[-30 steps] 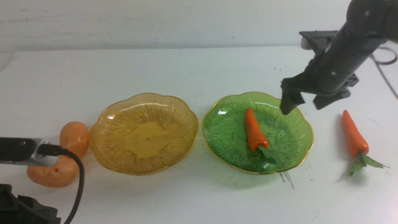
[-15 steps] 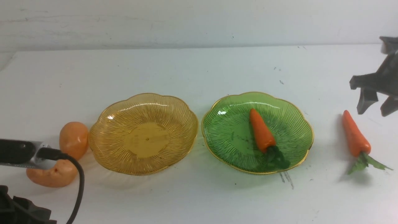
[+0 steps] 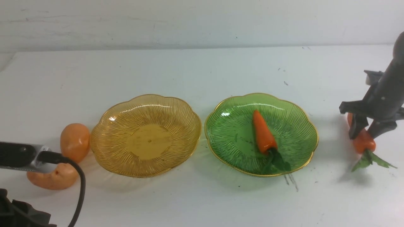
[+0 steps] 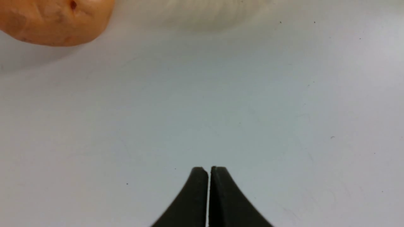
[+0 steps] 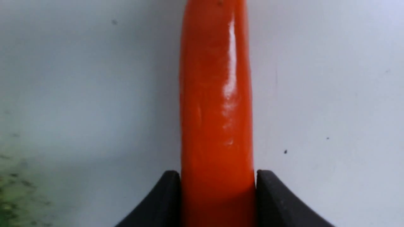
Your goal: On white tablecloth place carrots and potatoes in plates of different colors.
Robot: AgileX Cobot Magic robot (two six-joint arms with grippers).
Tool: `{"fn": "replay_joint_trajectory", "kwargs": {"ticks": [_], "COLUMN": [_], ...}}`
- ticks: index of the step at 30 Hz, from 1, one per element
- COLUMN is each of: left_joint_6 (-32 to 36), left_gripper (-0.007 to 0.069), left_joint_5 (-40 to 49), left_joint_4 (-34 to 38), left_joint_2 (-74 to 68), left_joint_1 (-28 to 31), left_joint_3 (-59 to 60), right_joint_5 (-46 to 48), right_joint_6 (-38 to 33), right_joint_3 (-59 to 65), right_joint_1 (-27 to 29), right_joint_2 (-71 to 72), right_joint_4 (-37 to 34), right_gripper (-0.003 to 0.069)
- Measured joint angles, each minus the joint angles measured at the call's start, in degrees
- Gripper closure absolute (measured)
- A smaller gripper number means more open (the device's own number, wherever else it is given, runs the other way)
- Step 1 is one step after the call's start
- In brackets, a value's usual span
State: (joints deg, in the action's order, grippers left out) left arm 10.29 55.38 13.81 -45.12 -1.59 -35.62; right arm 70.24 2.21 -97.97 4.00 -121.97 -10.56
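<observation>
Well — right pincer [image 3: 365, 133] straddles a carrot [image 3: 364, 141] — snugly.

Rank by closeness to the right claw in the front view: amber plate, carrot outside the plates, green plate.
1. Carrot outside the plates, between the right claw's fingers
2. Green plate, left of that claw
3. Amber plate, farther left
</observation>
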Motion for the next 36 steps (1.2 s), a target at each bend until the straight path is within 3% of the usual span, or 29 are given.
{"fn": "replay_joint_trajectory", "kwargs": {"ticks": [7, 11, 14, 17, 20, 22, 24, 31, 36], "left_joint_6": [0.0, 0.0, -0.3, -2.2, -4.1, -6.4, -9.8, -19.1, -20.3], "left_gripper": [0.0627, 0.0627, 0.0627, 0.0627, 0.0627, 0.0627, 0.0627, 0.0627, 0.0627], "left_joint_5": [-0.2, -0.4, -0.4, -0.4, 1.2, 4.0, 7.1, 15.0, 15.1], "left_joint_4": [0.0, 0.0, 0.0, 0.0, -1.2, -4.1, -7.7, -15.9, -15.8], "left_joint_2": [0.0, 0.0, 0.0, 0.0, -0.4, -1.8, -3.9, -14.0, -22.8], "left_joint_1": [0.0, 0.0, 0.0, 0.0, 0.0, 0.0, 0.0, 0.0, 0.2], "left_joint_3": [0.0, 0.0, 0.0, -0.1, -2.4, -6.5, -11.5, -23.8, -27.7], "right_joint_5": [0.0, 0.2, 0.2, 0.2, 0.2, 0.2, 0.2, 0.2, 0.8], "right_joint_6": [-2.2, -5.2, -5.4, -4.4, -2.2, -1.2, -0.8, -1.4, -4.3], "right_joint_3": [-3.3, -3.7, -3.7, -3.7, -3.8, -3.7, -3.6, 1.8, 11.7], "right_joint_1": [-4.1, -11.1, -13.4, -15.5, -16.2, -16.2, -16.3, -18.4, -22.0], "right_joint_2": [5.6, 3.7, 2.0, 0.1, 0.4, 1.9, 4.5, 20.3, 36.6], "right_joint_4": [-9.6, -9.6, -8.1, -4.4, -1.9, -1.5, -2.0, -3.2, -3.2], "right_gripper": [0.0368, 0.0368, 0.0368, 0.0270, 0.0097, 0.0027, 0.0008, 0.0085, 0.0285]}}
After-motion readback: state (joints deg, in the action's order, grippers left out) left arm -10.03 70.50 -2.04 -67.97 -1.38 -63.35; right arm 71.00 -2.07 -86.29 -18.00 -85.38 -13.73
